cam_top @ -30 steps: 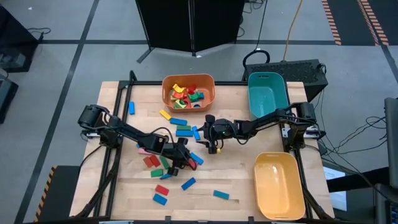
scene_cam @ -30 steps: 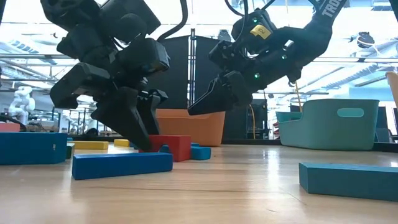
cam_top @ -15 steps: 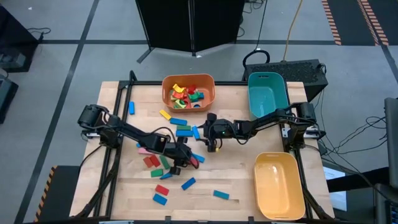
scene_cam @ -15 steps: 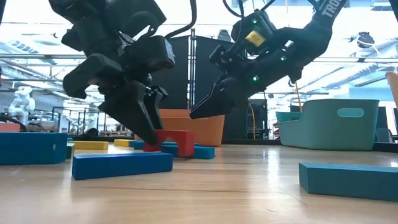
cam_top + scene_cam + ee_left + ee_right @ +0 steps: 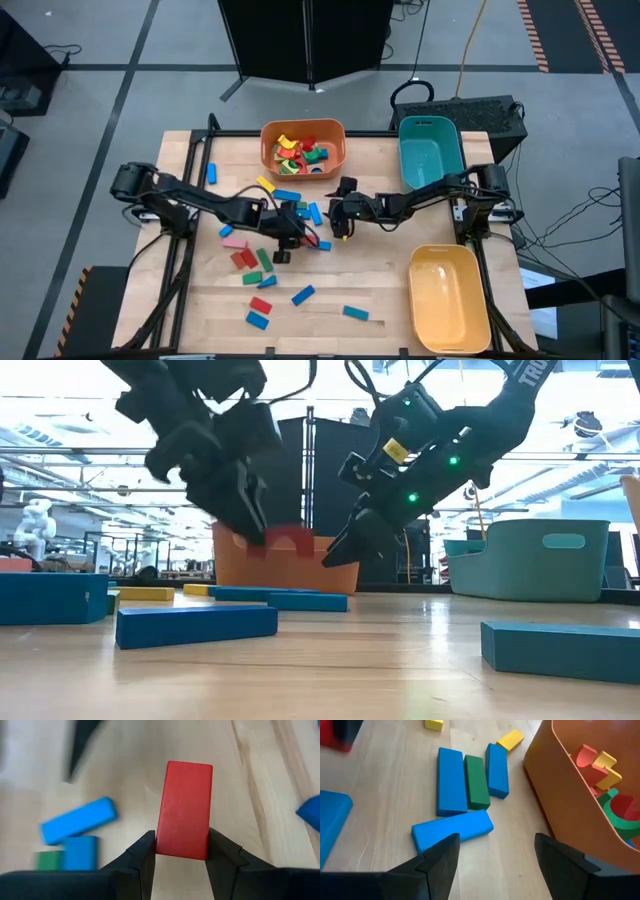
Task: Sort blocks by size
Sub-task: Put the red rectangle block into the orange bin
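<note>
Several blocks (image 5: 300, 152) sitting in orange bin (image 5: 270, 140); many still lying loose on surface (image 5: 390, 290). Left tool (image 5: 181, 852) clamping red block (image 5: 184, 809), holding it clear above surface. Right tool (image 5: 495, 851) hovering wide, empty, beside blue blocks (image 5: 470, 777). Teal bin (image 5: 430, 150), yellow bin (image 5: 448, 298) holding nothing.

Clamped between two dark fingers (image 5: 142, 857) of the left gripper (image 5: 181, 854): a red arch block (image 5: 183, 808), gripped at its near end, far end jutting out over pale wooden tabletop (image 5: 130, 765). Off to one side on the wood, blurred: a long light-blue rectangular block (image 5: 77, 820) lying slanted, a shorter blue block (image 5: 79, 853) just beside it, a small green block (image 5: 48, 860) touching that. At the opposite frame edge, a blue corner (image 5: 311, 812) of another block. A dark blurred shape (image 5: 82, 742) beyond.
</note>
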